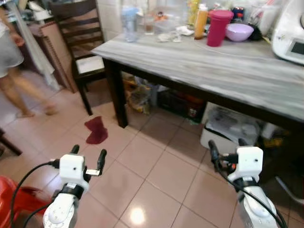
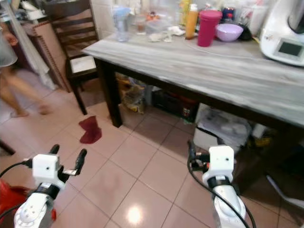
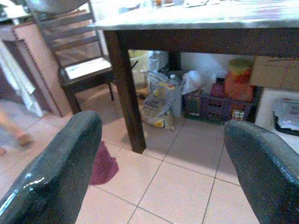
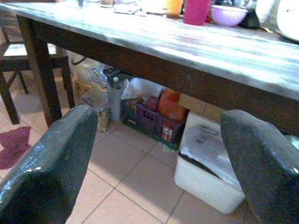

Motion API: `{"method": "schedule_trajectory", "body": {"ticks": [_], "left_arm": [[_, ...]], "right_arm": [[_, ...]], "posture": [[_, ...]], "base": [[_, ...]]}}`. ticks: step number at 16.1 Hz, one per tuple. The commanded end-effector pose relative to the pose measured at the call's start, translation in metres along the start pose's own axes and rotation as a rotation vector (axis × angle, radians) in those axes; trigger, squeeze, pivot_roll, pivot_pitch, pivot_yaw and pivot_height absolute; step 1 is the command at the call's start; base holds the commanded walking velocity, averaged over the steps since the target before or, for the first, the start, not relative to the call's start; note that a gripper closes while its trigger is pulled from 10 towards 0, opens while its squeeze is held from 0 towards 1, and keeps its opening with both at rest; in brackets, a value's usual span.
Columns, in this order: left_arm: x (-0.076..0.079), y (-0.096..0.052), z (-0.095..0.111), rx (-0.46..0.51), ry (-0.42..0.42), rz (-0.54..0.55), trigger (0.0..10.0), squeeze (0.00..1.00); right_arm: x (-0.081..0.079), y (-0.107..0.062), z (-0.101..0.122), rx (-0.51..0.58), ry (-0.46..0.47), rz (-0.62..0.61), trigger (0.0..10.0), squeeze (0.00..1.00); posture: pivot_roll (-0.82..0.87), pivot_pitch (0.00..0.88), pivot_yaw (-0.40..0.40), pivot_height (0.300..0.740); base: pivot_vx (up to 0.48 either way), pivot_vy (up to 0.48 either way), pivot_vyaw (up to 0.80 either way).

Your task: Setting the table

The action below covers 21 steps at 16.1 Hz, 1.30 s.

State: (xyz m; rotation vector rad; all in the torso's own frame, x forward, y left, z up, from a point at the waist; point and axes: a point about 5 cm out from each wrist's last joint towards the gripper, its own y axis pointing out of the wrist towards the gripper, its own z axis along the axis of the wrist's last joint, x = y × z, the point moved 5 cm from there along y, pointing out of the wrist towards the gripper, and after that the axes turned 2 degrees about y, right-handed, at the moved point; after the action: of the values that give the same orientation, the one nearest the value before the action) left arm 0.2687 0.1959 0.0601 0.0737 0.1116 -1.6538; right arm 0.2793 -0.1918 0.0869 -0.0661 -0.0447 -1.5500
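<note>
The table (image 1: 228, 66) has a grey streaked top and dark brown legs. On it stand a magenta cup (image 1: 219, 27), a lilac bowl (image 1: 239, 32) and an orange bottle (image 1: 201, 22). The floor (image 1: 156, 175) has beige tiles, with a dark red cloth (image 1: 96, 130).

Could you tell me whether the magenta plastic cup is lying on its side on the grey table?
No, the magenta plastic cup stands upright on the grey table, beside the lilac bowl.

**Bare tabletop in front, crowded back edge**

The near stretch of the grey table (image 1: 223, 66) lies bare. Along its far edge stand a pink cup (image 1: 218, 27), purple bowl (image 1: 239, 32), orange bottle (image 1: 201, 21) and white appliance (image 1: 292, 35). Boxes (image 4: 208, 163) and bags (image 3: 159, 100) crowd underneath. A dark chair (image 1: 80, 45) flanks the left corner.
</note>
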Motion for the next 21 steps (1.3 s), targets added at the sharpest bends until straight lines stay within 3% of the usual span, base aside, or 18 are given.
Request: {"method": "schedule_trajectory", "body": {"ticks": [1,7,15,21], "left_arm": [[0.004,0.004,0.008,0.008,-0.001,-0.013,10.0,0.0],[0.005,0.005,-0.002,-0.053,-0.036,-0.016,10.0,0.0],[-0.003,0.01,-0.015,-0.103,-0.065,0.024,10.0,0.0],[-0.003,0.014,-0.019,-0.127,-0.074,0.024,10.0,0.0]], "right_arm": [[0.002,-0.003,-0.001,-0.023,0.006,-0.007,10.0,0.0],[-0.003,-0.004,0.001,-0.058,0.016,0.026,10.0,0.0],[-0.006,-0.001,0.0,-0.073,0.046,0.038,10.0,0.0],[-0.005,0.0,-0.002,-0.083,0.054,0.037,10.0,0.0]], "posture": [[-0.18,0.047,0.034,0.74],[-0.18,0.036,0.019,0.74],[-0.18,0.033,0.018,0.74],[-0.18,0.037,0.019,0.74]], "base": [[0.0,0.0,-0.8],[0.0,0.0,-0.76],[0.0,0.0,-0.15],[-0.153,0.0,-0.59]]}}
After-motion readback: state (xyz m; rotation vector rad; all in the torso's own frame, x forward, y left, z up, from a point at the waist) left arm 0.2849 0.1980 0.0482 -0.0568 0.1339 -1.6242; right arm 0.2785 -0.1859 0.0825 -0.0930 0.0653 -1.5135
